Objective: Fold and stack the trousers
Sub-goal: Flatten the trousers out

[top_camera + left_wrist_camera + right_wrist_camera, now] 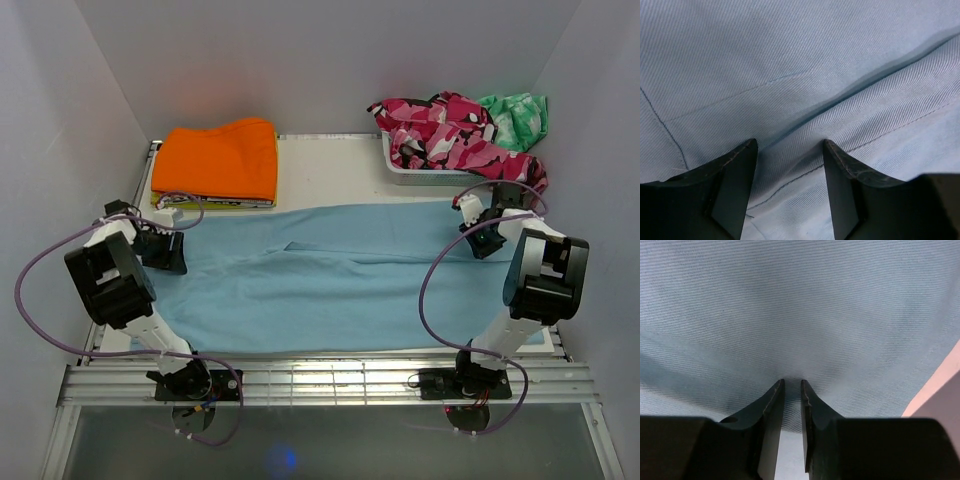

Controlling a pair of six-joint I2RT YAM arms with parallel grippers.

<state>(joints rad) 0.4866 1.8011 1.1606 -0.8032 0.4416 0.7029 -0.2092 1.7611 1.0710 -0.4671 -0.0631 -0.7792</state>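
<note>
I find the plain light sky-blue soft cloth trousers [330,270] spread flat across the white counter [330,160] ready for folding, my left tool [789,142] parted astride a raised crease [850,95] (nothing clamped), my right tool [792,381] nearly together, over the cloth at the other end, I judge for a lift.

Across table [330,165], trousers [330,285]; folded garment [220,160] behind left, tray [420,177] behind right.
</note>
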